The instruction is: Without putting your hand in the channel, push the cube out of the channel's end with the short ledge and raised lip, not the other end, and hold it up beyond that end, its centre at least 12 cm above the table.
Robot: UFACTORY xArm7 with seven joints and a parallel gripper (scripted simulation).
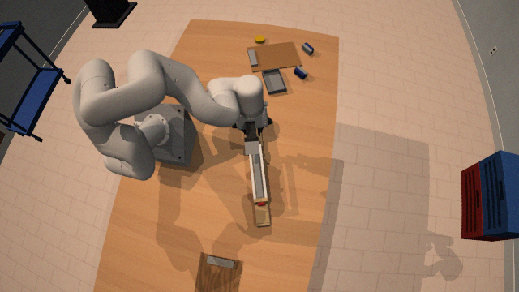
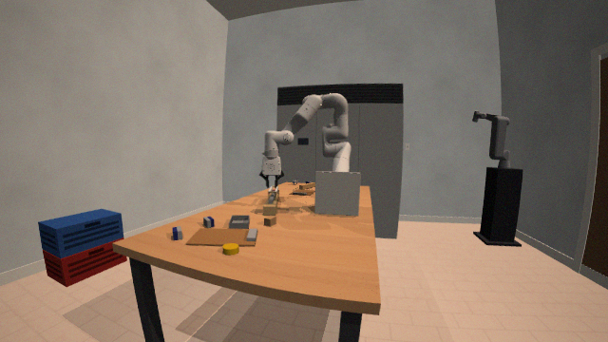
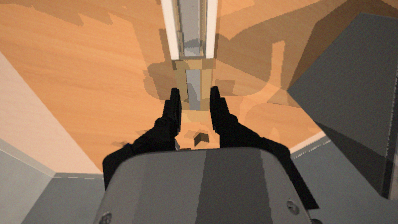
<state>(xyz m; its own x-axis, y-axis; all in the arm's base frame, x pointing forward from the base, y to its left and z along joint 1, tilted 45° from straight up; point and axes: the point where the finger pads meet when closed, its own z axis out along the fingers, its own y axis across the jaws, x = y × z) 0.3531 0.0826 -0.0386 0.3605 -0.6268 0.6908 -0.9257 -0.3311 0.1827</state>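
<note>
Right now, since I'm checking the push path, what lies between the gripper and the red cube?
The grey rod, lying in the white-walled channel from below the gripper toward the cube; the top view shows it.

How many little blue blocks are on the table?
2. One blue block sits beside the far corner of the brown board; the other sits near the grey tray. More could be hidden behind the arm.

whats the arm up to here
The arm's fingers hover open, holding nothing, just above the near end of a grey rod that lies along the white-walled channel. The red cube sits at the channel's far mouth by the tan ledge, still on the table, not yet lifted.
</note>
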